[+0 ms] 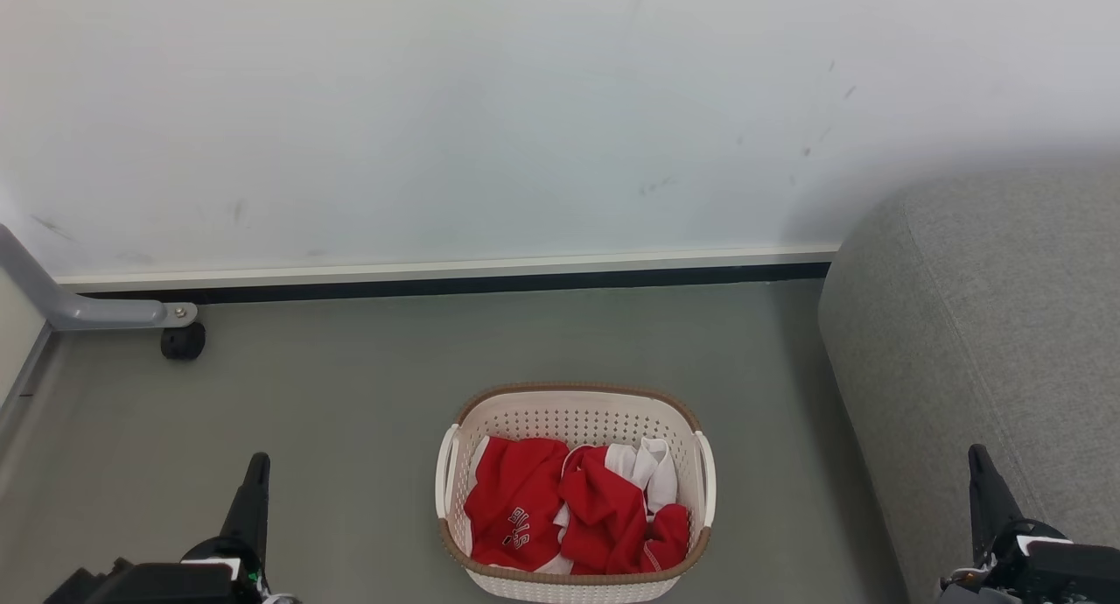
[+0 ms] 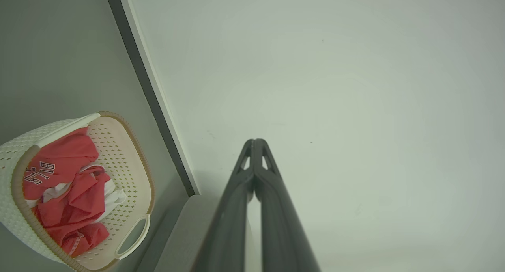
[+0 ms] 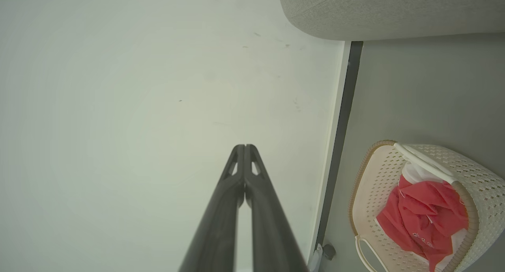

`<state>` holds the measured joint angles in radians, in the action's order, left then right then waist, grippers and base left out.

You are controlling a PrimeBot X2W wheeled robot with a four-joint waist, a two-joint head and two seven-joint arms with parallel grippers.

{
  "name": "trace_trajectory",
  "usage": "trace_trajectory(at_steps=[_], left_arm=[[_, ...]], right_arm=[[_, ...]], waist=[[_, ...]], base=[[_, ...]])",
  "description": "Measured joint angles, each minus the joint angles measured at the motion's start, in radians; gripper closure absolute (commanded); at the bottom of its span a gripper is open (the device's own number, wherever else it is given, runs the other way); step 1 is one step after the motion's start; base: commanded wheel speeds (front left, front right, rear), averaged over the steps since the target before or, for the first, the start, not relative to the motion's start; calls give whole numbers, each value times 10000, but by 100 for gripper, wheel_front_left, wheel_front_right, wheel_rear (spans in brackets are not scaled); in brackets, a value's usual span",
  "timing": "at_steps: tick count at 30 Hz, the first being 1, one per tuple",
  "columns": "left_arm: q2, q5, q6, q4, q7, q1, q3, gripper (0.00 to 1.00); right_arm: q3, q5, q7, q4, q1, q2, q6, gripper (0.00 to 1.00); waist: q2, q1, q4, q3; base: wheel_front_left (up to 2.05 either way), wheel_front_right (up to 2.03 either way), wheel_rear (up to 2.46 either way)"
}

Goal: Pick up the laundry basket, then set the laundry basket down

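Left end effector [image 1: 257,460], right end effector [image 1: 976,453]; laundry basket [image 1: 573,387] between, apart.

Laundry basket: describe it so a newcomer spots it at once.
Start at the white wall; on the grey floor before it, left of the grey sofa, sits the laundry basket. It alone is cream, perforated, brown-rimmed, holding red-and-white clothes.

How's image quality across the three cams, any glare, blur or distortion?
Head view: soft even light, no glare, laundry basket sharp, faint shadow on the wall beside the sofa. Left wrist view: shut left gripper blurs toward the bottom edge, basket stretched at the frame edge. Right wrist view: right gripper blurs likewise, corners slightly dim.
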<state>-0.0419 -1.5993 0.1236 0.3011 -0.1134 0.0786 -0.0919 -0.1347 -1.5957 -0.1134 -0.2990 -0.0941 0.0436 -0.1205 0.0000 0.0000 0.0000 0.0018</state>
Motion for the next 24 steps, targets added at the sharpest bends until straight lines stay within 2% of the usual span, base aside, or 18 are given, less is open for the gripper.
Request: trace_trajectory(at_steps=[24], left_arm=[[0, -2, 0, -12, 0, 0, 0, 100]], right_arm=[[4, -2, 0, 4, 0, 0, 0, 100]], waist=[[0, 0, 0, 1]], base=[[0, 0, 0]])
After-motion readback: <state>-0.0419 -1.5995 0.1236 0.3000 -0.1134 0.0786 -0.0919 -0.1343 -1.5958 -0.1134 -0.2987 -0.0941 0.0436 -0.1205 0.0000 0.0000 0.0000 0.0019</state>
